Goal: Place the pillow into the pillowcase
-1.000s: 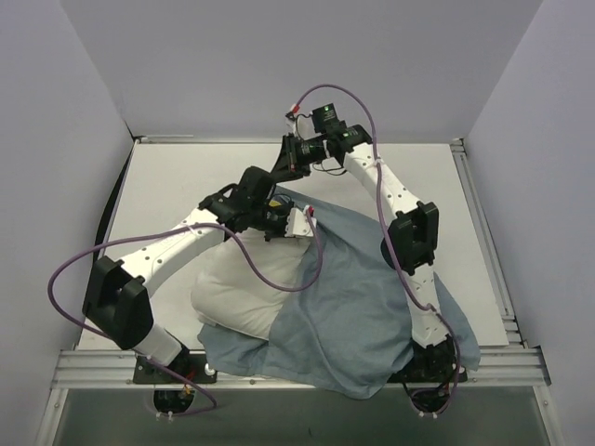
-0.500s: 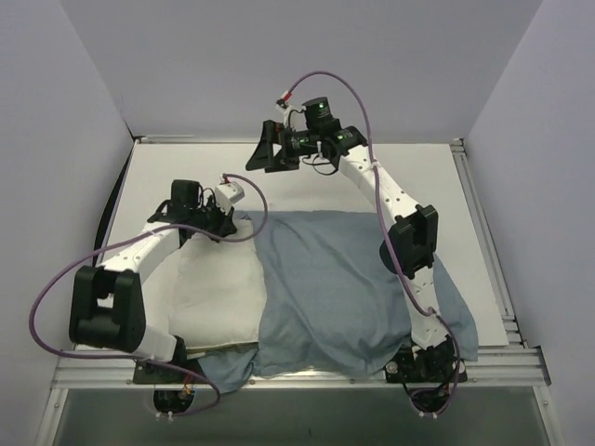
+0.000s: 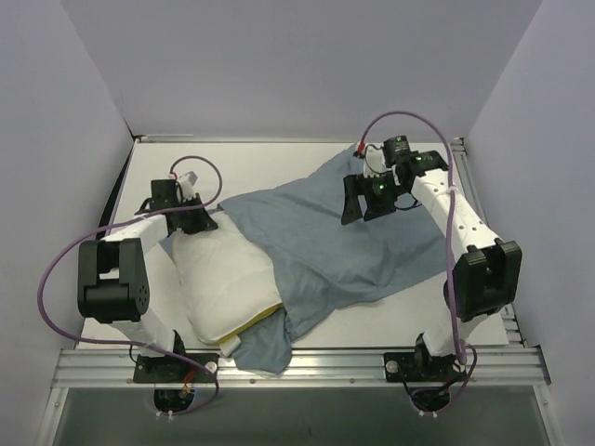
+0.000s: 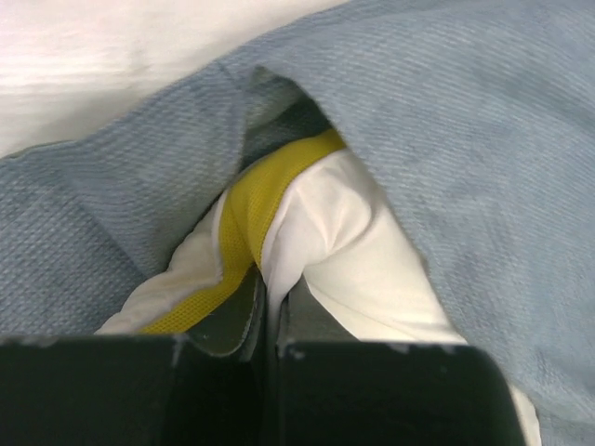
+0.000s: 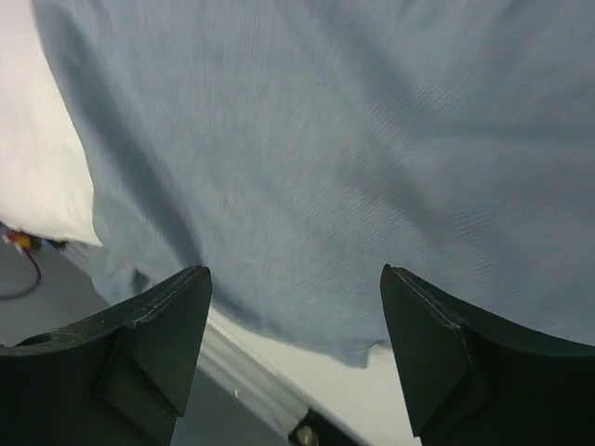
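Nearest you, the pillowcase (image 3: 335,251) is trailing one grey-blue flap down toward the rail (image 3: 307,364). The pillow (image 3: 218,288) appears to be lying on top of that flap, its yellow piping (image 3: 256,319) showing along the near right edge. Most of the pillow is sitting bare, outside the case.

Half a second ago the cloth was lying spread out beside the pillow, to its right. Now it is stretching diagonally toward the far right and covering only the pillow's far right edge. I judge that you are gaining little coverage, and the mouth is not yet going around the pillow.

Further back, your left claw (image 3: 198,221) is now working at the pillow's far left corner. Its wrist view is showing it clenched on white fabric just beside the piping, under a fold of the case.

Farthest, your right claw (image 3: 358,200) is hanging released above the cloth, jaws wide apart and holding nothing, having swung right from the far centre.
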`<state>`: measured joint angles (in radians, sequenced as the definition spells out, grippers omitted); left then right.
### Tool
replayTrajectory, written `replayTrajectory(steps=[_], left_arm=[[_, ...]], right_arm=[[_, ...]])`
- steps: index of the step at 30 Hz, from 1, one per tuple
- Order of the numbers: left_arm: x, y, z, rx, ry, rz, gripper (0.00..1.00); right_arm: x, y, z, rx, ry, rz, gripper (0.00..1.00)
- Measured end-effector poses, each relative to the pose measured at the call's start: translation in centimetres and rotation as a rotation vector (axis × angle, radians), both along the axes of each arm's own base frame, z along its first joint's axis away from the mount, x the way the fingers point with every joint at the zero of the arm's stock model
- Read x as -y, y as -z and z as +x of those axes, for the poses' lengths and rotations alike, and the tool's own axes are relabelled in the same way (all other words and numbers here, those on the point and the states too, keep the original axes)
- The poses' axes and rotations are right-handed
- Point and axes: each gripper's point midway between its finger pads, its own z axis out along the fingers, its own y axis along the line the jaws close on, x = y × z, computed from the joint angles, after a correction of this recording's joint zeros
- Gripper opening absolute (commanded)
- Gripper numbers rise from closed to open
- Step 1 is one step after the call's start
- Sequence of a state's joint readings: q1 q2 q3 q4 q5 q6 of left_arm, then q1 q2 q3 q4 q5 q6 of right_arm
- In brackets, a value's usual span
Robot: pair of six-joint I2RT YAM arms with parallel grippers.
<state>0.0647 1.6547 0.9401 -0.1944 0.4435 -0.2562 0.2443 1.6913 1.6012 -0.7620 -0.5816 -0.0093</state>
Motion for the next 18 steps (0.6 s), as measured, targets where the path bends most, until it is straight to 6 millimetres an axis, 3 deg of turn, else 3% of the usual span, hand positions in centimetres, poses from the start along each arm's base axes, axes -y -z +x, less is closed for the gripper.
replayTrajectory(steps=[2,3,4,6,7,9,10,12,15,17,18], left_arm=[[2.4,-0.6,0.6,0.029,0.024,-0.010,0.15],[3.9,-1.0,0.7,0.044,0.058,-0.010,0.31],[5.6,-1.4,0.7,0.061,0.103,-0.006,0.39],[8.4,-2.7,0.8,0.103,0.191,0.003,0.50],[9.5,-3.5,0.9,0.128,0.237,0.017,0.66],[10.5,-4.8,1.0,0.178,0.326,0.063,0.74],[10.5,-5.4,1.0,0.201,0.369,0.094,0.97],[10.7,-6.8,0.2,0.258,0.477,0.167,0.98],[12.5,-9.2,-2.9,0.345,0.649,0.274,0.98],[15.7,-11.1,-6.0,0.442,0.802,0.317,0.97],[17.7,-11.9,-8.0,0.488,0.885,0.321,0.97]], right_arm=[[0.3,3.4,-3.1,-0.110,-0.042,-0.050,0.75],[0.5,5.3,-4.2,-0.171,-0.059,-0.083,0.76],[0.8,7.1,-4.7,-0.231,-0.067,-0.112,0.76],[1.8,11.0,-3.9,-0.322,-0.058,-0.172,0.78],[2.5,12.4,-3.1,-0.361,-0.039,-0.199,0.79],[3.4,14.0,-0.1,-0.395,0.002,-0.215,0.81],[3.6,14.1,1.6,-0.382,0.016,-0.211,0.82],[3.7,13.1,5.4,-0.294,0.039,-0.197,0.87],[3.4,9.5,10.2,-0.095,0.076,-0.149,0.92],[3.0,7.0,10.5,-0.016,0.100,-0.107,0.96],[3.0,5.9,9.4,0.010,0.119,-0.082,0.99]])
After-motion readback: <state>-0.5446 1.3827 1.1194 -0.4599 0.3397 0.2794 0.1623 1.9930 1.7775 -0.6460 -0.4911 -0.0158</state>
